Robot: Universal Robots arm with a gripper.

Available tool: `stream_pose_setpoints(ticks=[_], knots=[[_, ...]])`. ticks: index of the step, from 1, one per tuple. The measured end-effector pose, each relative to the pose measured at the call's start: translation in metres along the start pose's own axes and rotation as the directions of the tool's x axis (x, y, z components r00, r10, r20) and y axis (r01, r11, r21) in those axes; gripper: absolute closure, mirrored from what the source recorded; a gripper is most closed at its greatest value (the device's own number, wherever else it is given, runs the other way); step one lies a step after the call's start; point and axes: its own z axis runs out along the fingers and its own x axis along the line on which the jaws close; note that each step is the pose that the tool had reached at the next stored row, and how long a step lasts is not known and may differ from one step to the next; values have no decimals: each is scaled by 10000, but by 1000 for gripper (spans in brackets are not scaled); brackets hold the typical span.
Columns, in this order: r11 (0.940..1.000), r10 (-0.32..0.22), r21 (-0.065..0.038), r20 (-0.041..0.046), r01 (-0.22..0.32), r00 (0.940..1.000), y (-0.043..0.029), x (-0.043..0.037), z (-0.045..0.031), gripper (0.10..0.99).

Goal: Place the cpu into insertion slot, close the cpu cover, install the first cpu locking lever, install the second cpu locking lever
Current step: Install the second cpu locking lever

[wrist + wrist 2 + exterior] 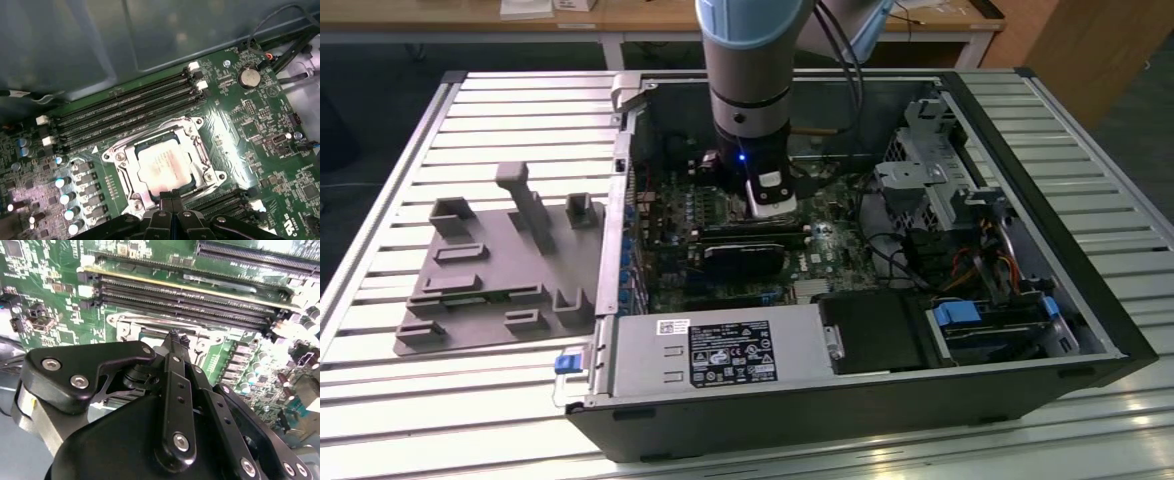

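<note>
Open PC case (1067, 330) on slatted table (400, 180). Grey foam tray (480, 280) just beside case, exterior view's left. PSU (720, 355) w/ label along case's near edge; blue drive caddy (961, 315) beside it.

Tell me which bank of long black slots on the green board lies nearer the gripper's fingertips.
The bank right beside the gripper, on the near side of the insertion slot. The other bank lies beyond it, against the case wall.

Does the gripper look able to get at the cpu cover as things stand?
Probably yes. In the first wrist view the gripper sits right at the edge of the cpu cover, which lies flat around the cpu. Nothing shows between them; the memory slots sit off to one side.
</note>
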Motion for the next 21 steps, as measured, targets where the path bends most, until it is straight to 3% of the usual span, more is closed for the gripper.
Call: stream_pose_setpoints(ticks=[7,15,21], knots=[[9999,7,134,58,-8,10000,122,35,23,980],[9987,-6,507,215,-5,9998,246,43,48,980],[9985,-10,539,228,-3,9997,302,60,58,980]])
